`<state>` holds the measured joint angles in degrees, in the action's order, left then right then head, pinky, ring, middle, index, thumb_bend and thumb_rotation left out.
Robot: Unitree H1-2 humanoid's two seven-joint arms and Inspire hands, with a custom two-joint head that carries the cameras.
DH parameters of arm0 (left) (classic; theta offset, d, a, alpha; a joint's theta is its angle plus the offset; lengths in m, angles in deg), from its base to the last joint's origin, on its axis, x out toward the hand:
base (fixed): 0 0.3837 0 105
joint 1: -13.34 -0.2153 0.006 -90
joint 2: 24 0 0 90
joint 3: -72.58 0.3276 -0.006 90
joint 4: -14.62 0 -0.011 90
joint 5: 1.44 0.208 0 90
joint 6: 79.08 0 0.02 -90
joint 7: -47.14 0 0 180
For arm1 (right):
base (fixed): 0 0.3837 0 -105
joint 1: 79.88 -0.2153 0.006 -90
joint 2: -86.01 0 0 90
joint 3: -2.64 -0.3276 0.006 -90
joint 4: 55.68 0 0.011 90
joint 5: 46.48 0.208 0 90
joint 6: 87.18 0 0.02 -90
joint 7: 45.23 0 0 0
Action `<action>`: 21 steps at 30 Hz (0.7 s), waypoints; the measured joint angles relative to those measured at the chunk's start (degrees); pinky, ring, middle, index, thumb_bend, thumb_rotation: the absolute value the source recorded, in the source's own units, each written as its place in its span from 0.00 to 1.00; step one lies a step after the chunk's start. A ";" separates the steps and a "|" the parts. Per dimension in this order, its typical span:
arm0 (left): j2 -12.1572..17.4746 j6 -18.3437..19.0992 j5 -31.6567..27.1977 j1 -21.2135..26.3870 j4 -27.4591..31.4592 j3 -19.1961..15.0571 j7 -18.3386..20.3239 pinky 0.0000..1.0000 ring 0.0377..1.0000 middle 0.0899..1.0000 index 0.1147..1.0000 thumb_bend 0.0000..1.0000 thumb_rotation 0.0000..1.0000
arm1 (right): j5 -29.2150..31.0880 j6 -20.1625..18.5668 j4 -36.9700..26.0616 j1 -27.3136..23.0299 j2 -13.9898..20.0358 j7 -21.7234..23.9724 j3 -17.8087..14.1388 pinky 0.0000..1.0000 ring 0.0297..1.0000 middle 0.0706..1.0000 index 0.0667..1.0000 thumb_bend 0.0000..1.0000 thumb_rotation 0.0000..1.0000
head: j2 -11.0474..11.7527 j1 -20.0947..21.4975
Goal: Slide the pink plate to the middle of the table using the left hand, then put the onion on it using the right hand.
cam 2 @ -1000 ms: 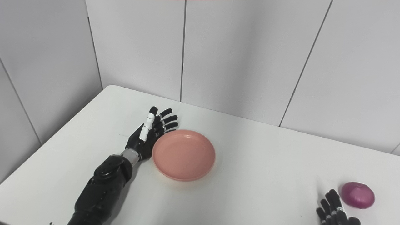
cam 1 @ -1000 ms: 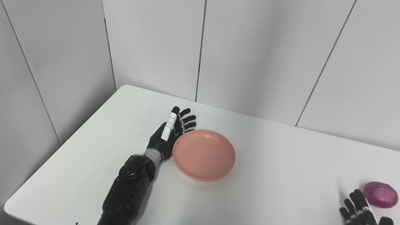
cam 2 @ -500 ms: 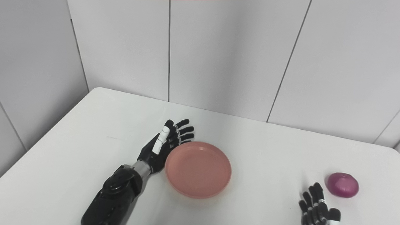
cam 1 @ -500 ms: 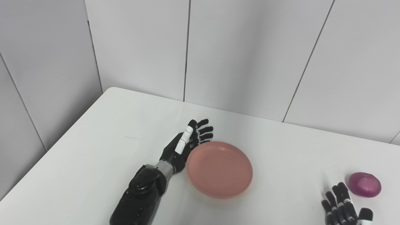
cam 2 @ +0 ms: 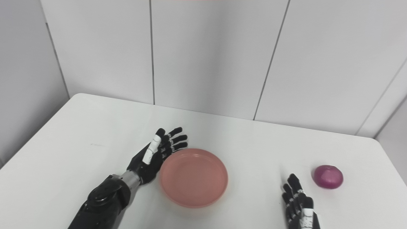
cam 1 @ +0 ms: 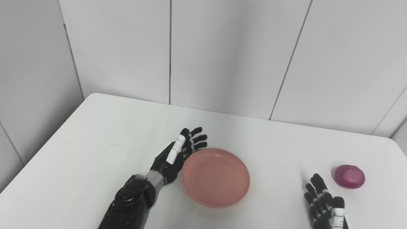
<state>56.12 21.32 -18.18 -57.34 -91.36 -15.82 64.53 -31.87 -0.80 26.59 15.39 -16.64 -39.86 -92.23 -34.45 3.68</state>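
Observation:
The pink plate (cam 1: 216, 180) lies flat on the white table (cam 1: 95, 143), a little left of its middle. My left hand (cam 1: 178, 152) stands on edge against the plate's left rim, open, fingers stretched out past the rim's far side. A purple onion (cam 1: 349, 176) rests near the table's right edge. My right hand (cam 1: 324, 205) rises from the bottom edge, open with fingers spread, a short way left of and nearer than the onion, not touching it.
Grey wall panels (cam 1: 222, 54) close off the table's far side. The table's right corner (cam 1: 386, 140) is rounded and lies close behind the onion. Bare tabletop stretches between the plate and the onion.
The camera has swung right, so the whole scene shifted left. The plate and left hand have slid right along the table. My right hand has come further up into view.

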 measured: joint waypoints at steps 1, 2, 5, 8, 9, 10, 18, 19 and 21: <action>0.19 0.25 -0.01 -0.18 0.34 0.09 0.26 0.91 0.90 0.90 0.92 0.83 0.91 | -0.26 0.00 0.00 -0.08 -0.36 -0.23 0.10 0.98 0.96 0.95 0.91 0.97 0.92 | -0.17 0.88; 0.33 0.40 -0.02 -0.32 0.59 0.12 0.62 0.93 0.91 0.91 0.93 0.80 0.92 | -0.52 0.00 0.00 -0.16 -0.74 -0.55 0.26 0.98 0.97 0.95 0.92 0.94 0.94 | -0.26 1.24; 0.80 1.45 -0.03 -0.44 1.10 0.28 1.51 0.93 0.91 0.92 0.93 0.80 0.92 | -1.64 0.00 0.07 -0.44 -1.74 -1.07 1.16 0.99 0.98 0.96 0.92 0.92 0.96 | -0.44 3.51; 0.98 1.71 -0.32 -0.43 1.10 0.20 1.90 0.93 0.91 0.91 0.92 0.81 0.90 | -2.37 0.00 0.18 -0.57 -2.26 -1.09 2.00 0.99 0.98 0.96 0.93 0.89 0.97 | -0.44 4.66; 1.03 1.72 -0.51 -0.43 1.05 0.14 2.04 0.92 0.91 0.91 0.92 0.82 0.90 | -2.54 0.00 0.19 -0.62 -2.40 -1.15 2.17 0.99 0.98 0.96 0.93 0.88 0.98 | -0.44 4.67; 1.12 1.72 -0.61 -0.40 0.95 0.06 2.39 0.92 0.91 0.91 0.92 0.82 0.90 | -2.73 0.00 0.23 -0.68 -2.51 -1.19 2.33 0.98 0.98 0.96 0.93 0.88 0.99 | -0.44 5.63; 1.42 1.91 -1.46 -0.11 0.38 -0.65 3.23 0.93 0.92 0.92 0.92 0.80 0.90 | -5.26 0.22 1.28 -1.76 -3.19 -1.85 3.54 0.94 0.95 0.95 0.93 0.91 0.95 | -0.18 8.71; 1.44 1.94 -1.75 -0.11 0.35 -0.72 3.24 0.93 0.91 0.91 0.92 0.79 0.89 | -5.70 0.32 1.33 -1.80 -3.19 -2.02 3.76 0.93 0.94 0.94 0.93 0.91 0.93 | -0.09 9.23; 1.43 1.99 -2.00 -0.13 0.34 -0.98 3.26 0.93 0.91 0.91 0.92 0.79 0.89 | -7.96 0.70 1.49 -1.86 -3.15 -2.48 4.62 0.93 0.94 0.94 0.93 0.91 0.92 | 0.09 9.93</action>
<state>57.55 23.31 -20.18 -57.47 -91.02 -16.80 67.78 -39.83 -0.10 28.08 13.53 -19.79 -42.34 -87.62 -34.37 13.62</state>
